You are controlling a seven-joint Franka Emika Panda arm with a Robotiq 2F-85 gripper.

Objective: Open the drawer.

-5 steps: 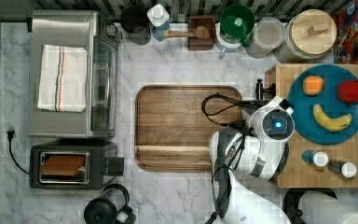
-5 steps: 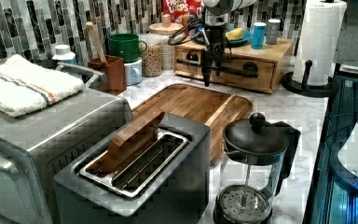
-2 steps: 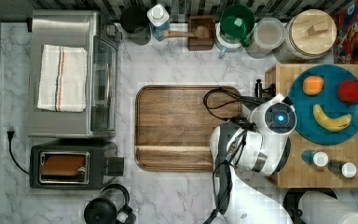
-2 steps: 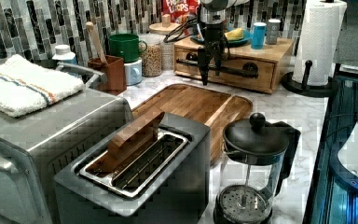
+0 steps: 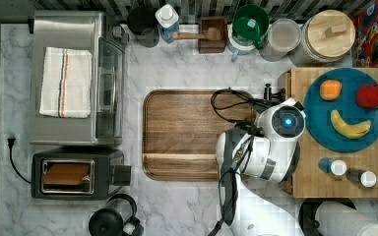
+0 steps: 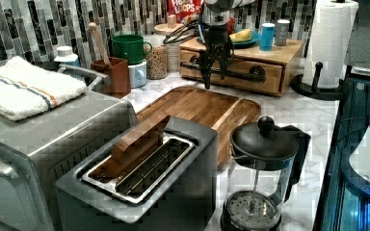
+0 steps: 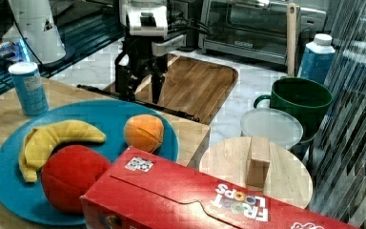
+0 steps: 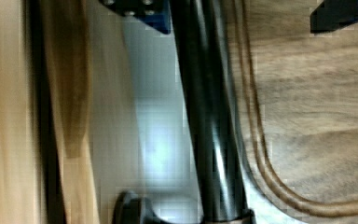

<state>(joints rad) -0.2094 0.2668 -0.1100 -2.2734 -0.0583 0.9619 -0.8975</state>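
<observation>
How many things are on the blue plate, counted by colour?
Orange: 1, the round fruit
Red: 1, the red fruit
Yellow: 1, the banana
Total: 3 on the blue plate

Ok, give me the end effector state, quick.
End effector: open, fingers on either side of the drawer's black bar handle, not clamped on it.
</observation>
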